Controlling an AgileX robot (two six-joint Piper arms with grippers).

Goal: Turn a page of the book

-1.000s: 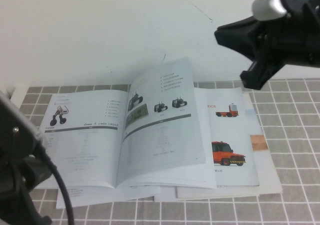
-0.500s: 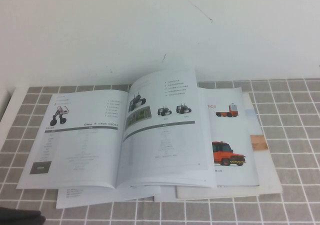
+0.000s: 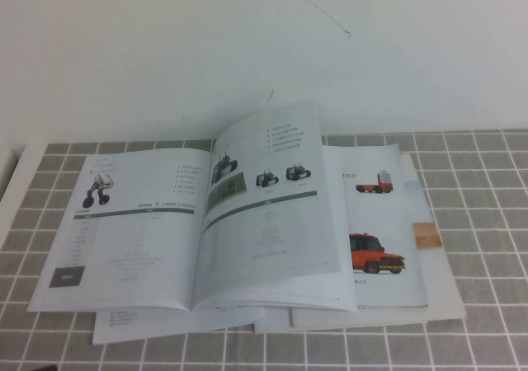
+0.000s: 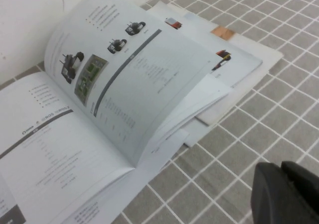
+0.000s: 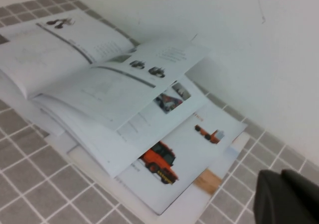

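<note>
High view first: one thin glossy white stapled booklet (image 3: 198, 231) lies open on the grey-tiled surface (image 3: 478, 223), near the white wall (image 3: 247, 41). Its left leaf, the white page with a small two-wheeled robot, a grey bar and one dark corner square (image 3: 124, 231), lies flat. The right leaf carries one dark rover and two small robots beside it. Under the booklet's right side sits one white booklet showing two red trucks (image 3: 379, 231), and printed white sheets (image 3: 437, 297) stick out beneath both. Only the tip of my left claw appears from up here.

Left wrist view: the same open booklet (image 4: 114, 99), its right leaf arching up off the stack. My left claw (image 4: 286, 194) is only a dark bulk at the frame's corner, above the tiles and apart from the paper; I cannot tell whether it is released or clenched.

Right wrist view: the stack again, truck booklet (image 5: 184, 154) showing from beneath the open one at the near side. My right claw (image 5: 286, 196) is a dark shape above the tiles, apart from the paper; its state I cannot tell either.
</note>
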